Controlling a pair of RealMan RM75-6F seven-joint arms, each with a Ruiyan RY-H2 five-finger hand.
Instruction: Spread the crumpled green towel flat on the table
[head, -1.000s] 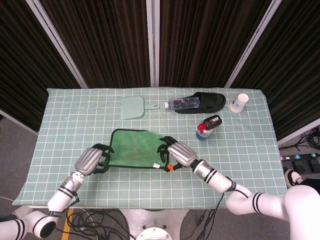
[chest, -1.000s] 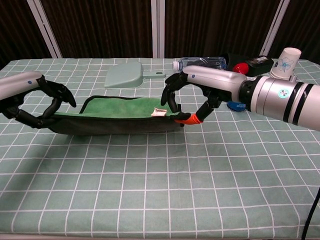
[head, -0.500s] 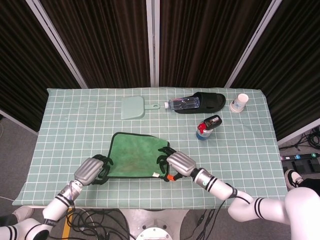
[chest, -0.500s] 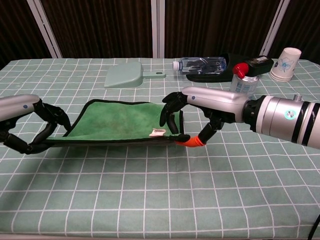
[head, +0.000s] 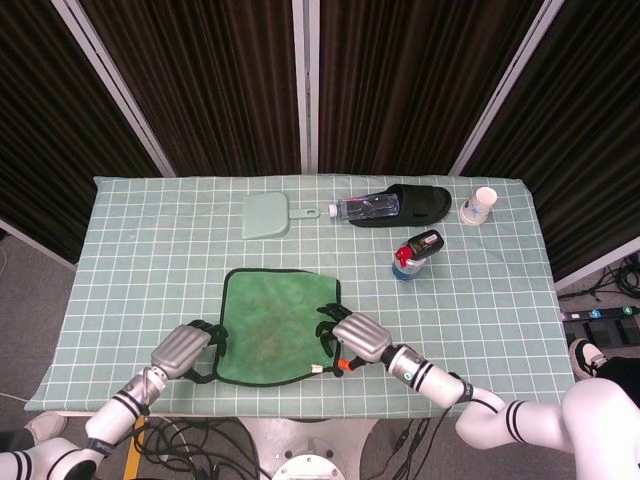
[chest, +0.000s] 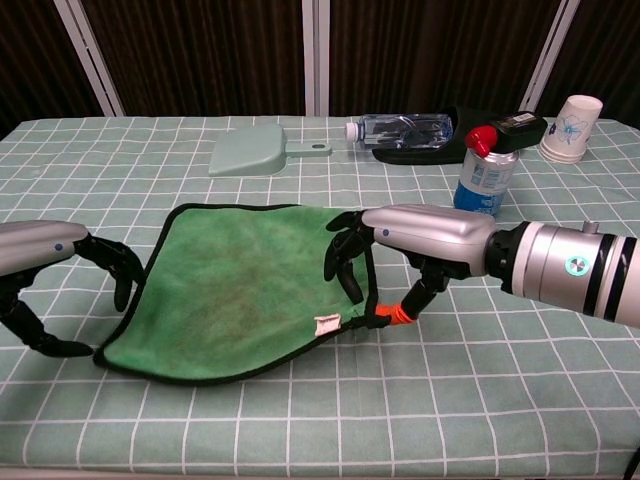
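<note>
Compared with half a second ago, I see the towel (chest: 240, 290) pulled nearer my side: its near edge, then raised and taut between the hands, now sits low by the table's (head: 150, 230) front edge, and much more green face shows. Both hands have come toward me with it.

Left hand (head: 187, 349) is open beside the near-left corner, fingers (chest: 118, 268) just outside the dark hem. Right hand (chest: 385, 255) pinches the near-right edge by the white label (chest: 325, 323); the orange piece there is part of its thumb.

Towel lies in the near-middle of the table, mostly opened out, roughly square. In the head view the far edge runs straight left-right, the near edge bows toward me between the hands. No clear long axis; if anything it is slightly wider left-right. Can't tell whether the near edge fully touches the cloth.

At the back: dustpan (head: 268, 215), bottle (head: 368, 207), sandal (head: 420, 204), spray can (head: 408, 258), paper cup (head: 480, 205).
</note>
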